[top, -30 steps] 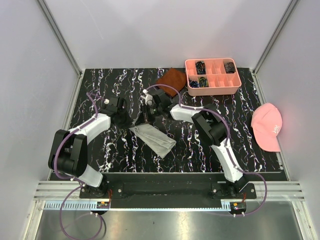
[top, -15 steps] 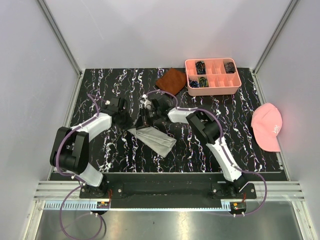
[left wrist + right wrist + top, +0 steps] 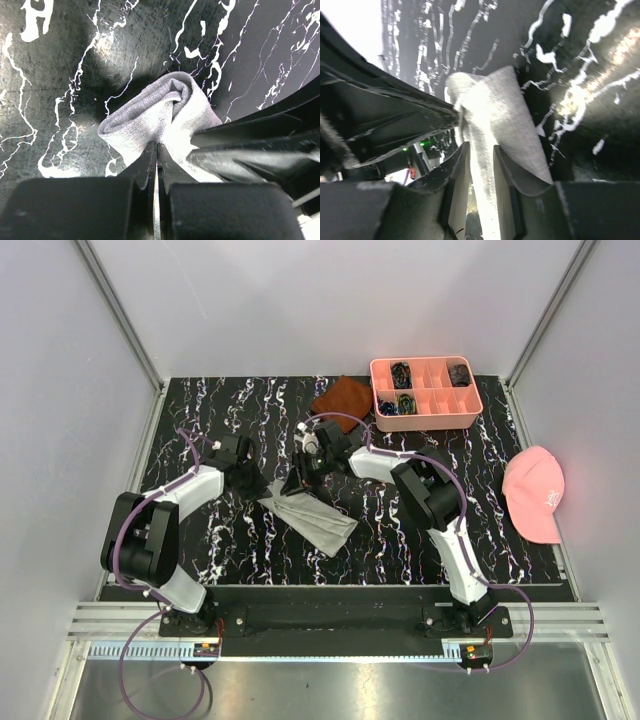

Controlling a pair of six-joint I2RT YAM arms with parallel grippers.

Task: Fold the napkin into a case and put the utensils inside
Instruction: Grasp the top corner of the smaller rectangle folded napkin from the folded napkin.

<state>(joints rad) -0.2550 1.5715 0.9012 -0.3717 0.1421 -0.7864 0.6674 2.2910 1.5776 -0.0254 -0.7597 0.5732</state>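
From above, the napkin (image 3: 312, 516) lies as a folded grey strip in the middle of the table (image 3: 480, 510), with both end effectors at its far end. In the left wrist view, the left end effector (image 3: 157, 150) is pressed together, pinching the cloth. In the right wrist view, the right end effector (image 3: 479, 155) is a little spread, with the cloth between its fingers.

The black table (image 3: 200, 420), veined in white, carries four things. The grey napkin (image 3: 318, 520), folded into a narrow slanted strip, lies near the middle, slightly to the left. A rust-brown cloth (image 3: 343, 397) sits toward the far edge, just left of a pink compartment tray (image 3: 425, 421). A pink cap (image 3: 535, 495) rests at the right edge.
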